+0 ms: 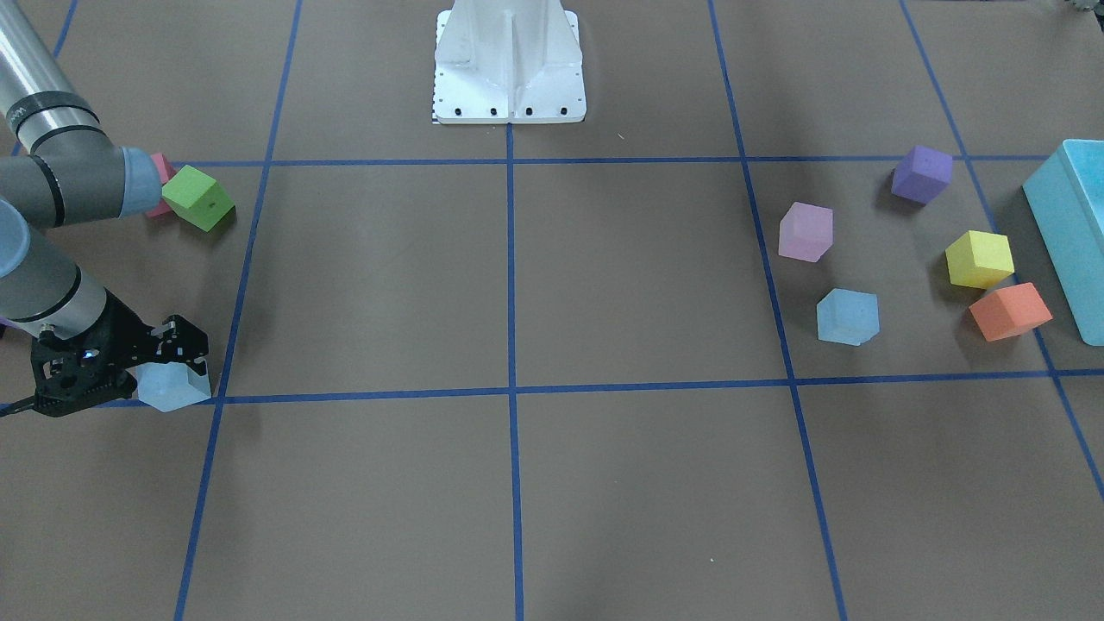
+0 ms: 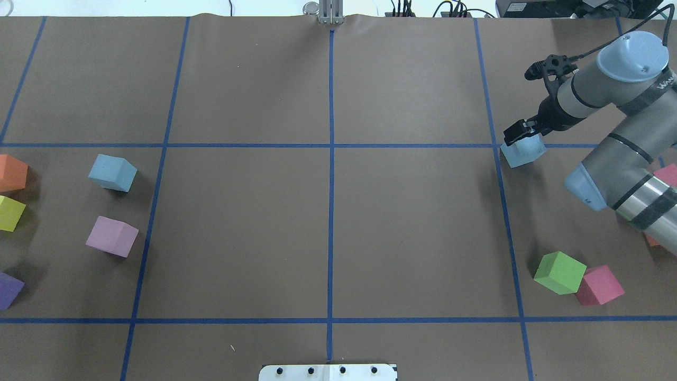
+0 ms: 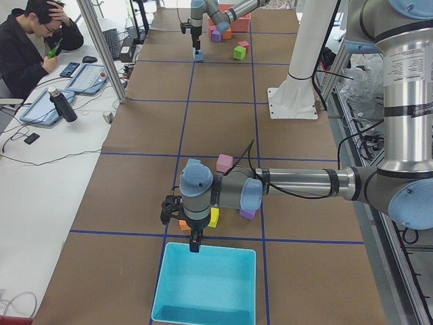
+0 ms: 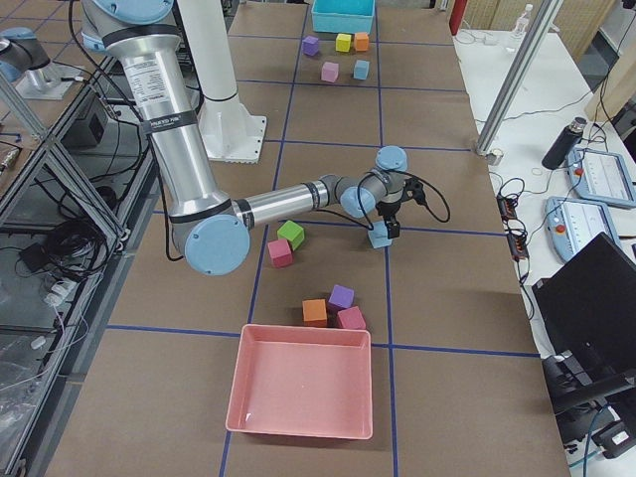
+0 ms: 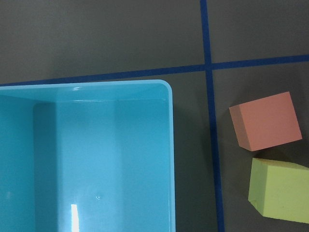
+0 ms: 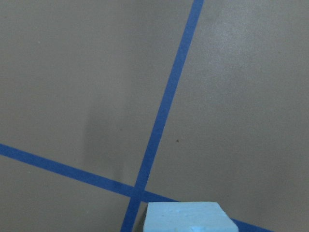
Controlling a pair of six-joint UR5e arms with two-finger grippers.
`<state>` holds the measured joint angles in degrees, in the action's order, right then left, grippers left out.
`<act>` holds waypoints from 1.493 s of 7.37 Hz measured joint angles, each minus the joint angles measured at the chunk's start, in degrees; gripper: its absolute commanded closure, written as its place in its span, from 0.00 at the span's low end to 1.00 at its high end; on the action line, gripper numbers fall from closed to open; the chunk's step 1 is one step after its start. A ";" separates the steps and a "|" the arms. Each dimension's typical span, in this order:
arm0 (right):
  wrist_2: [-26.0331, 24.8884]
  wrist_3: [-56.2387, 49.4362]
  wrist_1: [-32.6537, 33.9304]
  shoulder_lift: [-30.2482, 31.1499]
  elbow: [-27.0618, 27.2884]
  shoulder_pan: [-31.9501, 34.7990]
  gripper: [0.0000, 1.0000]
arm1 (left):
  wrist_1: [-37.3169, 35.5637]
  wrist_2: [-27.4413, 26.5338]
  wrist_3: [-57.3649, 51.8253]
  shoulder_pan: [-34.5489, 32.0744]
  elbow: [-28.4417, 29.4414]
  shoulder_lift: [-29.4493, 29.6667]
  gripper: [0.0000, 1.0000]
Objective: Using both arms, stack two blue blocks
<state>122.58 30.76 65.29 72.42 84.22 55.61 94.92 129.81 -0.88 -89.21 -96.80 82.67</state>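
Overhead view: right gripper (image 2: 521, 133) sits on one blue block (image 2: 523, 151) at the tape crossing on the right side, fingers around it, still open. Second blue block (image 2: 112, 172) lies far left near the lilac cube (image 2: 111, 236), untouched. Left gripper (image 3: 194, 238) hangs over the teal bin (image 3: 206, 284); can't tell its finger state. Step: first pick. Next, likely lift and carry toward centre, left arm fetches the other.

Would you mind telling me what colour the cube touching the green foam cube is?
Pink-red; the cube beside the green foam cube shows best in the overhead exterior view.
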 measured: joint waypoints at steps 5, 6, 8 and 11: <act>-2.31 -0.03 -0.10 -0.34 -1.97 -2.52 1.00 | -0.02 0.00 0.00 0.00 0.26 -0.05 0.02; -2.23 -0.04 -0.03 -0.59 -1.60 -2.56 1.00 | -0.01 0.00 0.00 0.00 0.27 -0.05 0.02; -1.96 0.97 1.51 -1.98 0.96 -2.20 1.00 | 0.00 0.00 0.00 0.00 0.29 -0.03 0.02; -2.61 17.86 10.28 -12.13 3.92 -6.46 1.00 | 0.00 0.00 0.00 0.00 0.32 -0.05 0.02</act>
<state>119.96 48.61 75.57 60.29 88.15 49.14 94.92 129.81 -0.88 -89.21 -96.48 82.62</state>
